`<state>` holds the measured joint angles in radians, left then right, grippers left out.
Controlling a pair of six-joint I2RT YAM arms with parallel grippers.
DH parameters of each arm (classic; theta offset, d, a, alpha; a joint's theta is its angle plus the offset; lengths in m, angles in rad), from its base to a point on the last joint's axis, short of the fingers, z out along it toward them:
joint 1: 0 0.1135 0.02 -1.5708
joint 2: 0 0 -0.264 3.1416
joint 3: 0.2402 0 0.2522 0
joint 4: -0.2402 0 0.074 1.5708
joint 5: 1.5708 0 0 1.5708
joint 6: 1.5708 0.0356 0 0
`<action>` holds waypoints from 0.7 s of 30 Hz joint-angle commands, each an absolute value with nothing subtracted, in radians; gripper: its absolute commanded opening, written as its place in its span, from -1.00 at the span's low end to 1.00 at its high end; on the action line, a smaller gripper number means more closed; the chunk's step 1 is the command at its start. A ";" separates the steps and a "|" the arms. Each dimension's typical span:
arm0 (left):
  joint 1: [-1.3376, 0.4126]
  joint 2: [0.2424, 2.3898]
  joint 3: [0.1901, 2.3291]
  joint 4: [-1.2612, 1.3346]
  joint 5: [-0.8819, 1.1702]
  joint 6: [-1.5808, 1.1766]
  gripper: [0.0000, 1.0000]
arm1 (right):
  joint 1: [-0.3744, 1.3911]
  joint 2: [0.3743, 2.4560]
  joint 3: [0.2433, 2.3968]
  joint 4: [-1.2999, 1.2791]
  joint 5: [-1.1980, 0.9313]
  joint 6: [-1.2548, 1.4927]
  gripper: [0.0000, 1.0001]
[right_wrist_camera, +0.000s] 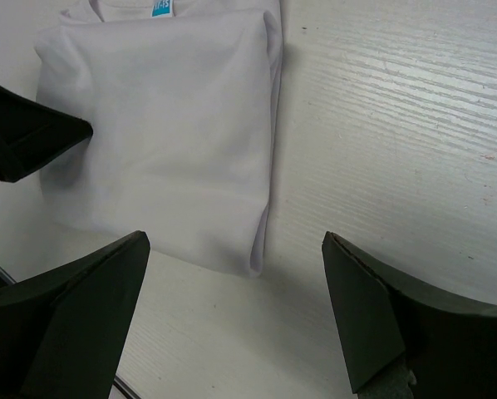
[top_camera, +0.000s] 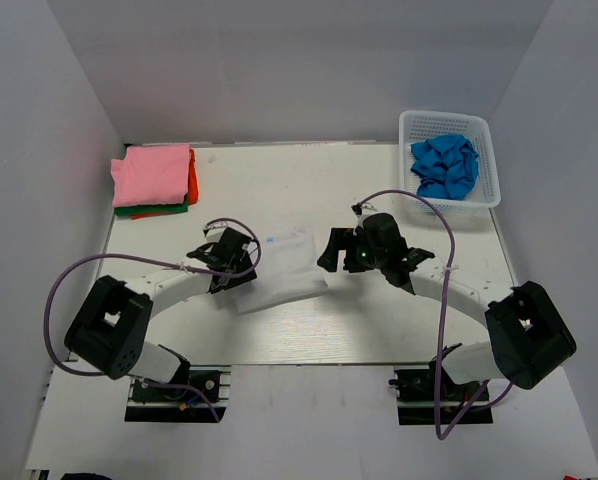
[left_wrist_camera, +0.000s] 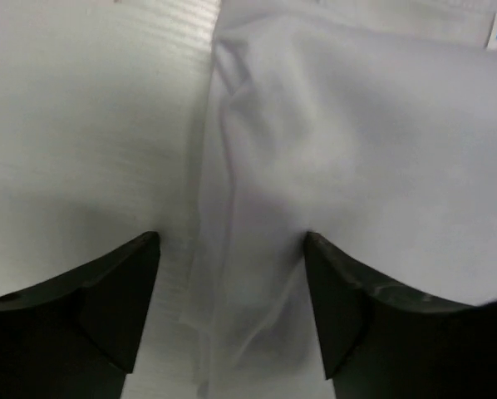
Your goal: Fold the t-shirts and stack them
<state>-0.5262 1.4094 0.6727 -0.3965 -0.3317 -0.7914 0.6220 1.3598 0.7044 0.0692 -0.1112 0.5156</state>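
While both arms reach to the middle of the worktop (top_camera: 359,325), the white t-shirt (top_camera: 284,272) lies folded flat between them. The left tool (top_camera: 241,266) is spread wide, with the shirt's left edge under the gap. The right tool (top_camera: 327,255) is spread wide too, over the shirt's right edge. At the back left, a pink t-shirt (top_camera: 151,175) sits on an orange-red t-shirt (top_camera: 192,180) and a green t-shirt (top_camera: 144,212). At the back right, bright blue t-shirts (top_camera: 445,167) lie bunched in a white basket (top_camera: 493,160).

White table (top_camera: 379,330), plain grey-white walls (top_camera: 279,70) on three sides — soft, even light
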 commanded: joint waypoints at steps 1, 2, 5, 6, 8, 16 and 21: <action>-0.525 1.485 0.695 -0.347 -0.313 -0.759 0.55 | 0.621 1.333 0.713 0.086 -0.123 0.499 0.81; -0.525 1.502 0.704 -0.336 -0.302 -0.759 0.37 | 0.615 1.336 0.713 0.090 -0.121 0.499 0.81; -0.525 1.564 0.704 -0.321 -0.290 -0.749 0.05 | 0.618 1.341 0.709 0.104 -0.127 0.502 0.81; -0.525 1.575 0.704 -0.305 -0.258 -0.721 -0.16 | 0.617 1.339 0.707 0.113 -0.133 0.503 0.81; -0.525 1.588 0.704 -0.240 -0.223 -0.698 -0.40 | 0.615 1.336 0.707 0.120 -0.138 0.503 0.81; -0.525 1.644 0.948 -0.354 -0.337 -0.446 -1.00 | 0.617 1.304 0.690 0.135 -0.075 0.485 0.81; -0.506 1.686 1.152 -0.414 -0.488 -0.284 -1.00 | 0.615 1.246 0.644 0.149 0.038 0.495 0.81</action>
<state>-0.5240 1.7050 1.0519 -0.3695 -0.3737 -0.4316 0.6212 1.2972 0.6685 0.1032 -0.0601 0.5068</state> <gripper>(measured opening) 0.034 0.904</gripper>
